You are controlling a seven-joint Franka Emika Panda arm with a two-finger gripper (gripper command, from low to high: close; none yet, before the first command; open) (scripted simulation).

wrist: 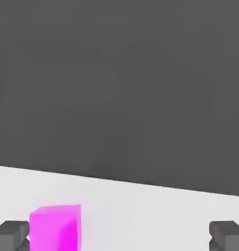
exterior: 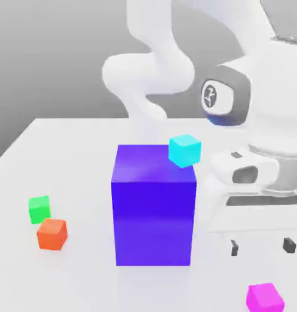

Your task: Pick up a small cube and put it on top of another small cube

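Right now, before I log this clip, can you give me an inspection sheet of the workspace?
Surface: white table, flat.
Job's things: magenta cube on the table near the exterior view's right; green cube far across at that view's left, apart from it.
Clutter: orange cube beside the green one; big purple-blue block mid-table; cyan cube at the block's top far corner.
Tool: tool open, above the magenta cube, holding nothing.
Cables: nothing seen.
Surroundings: plain grey backdrop.
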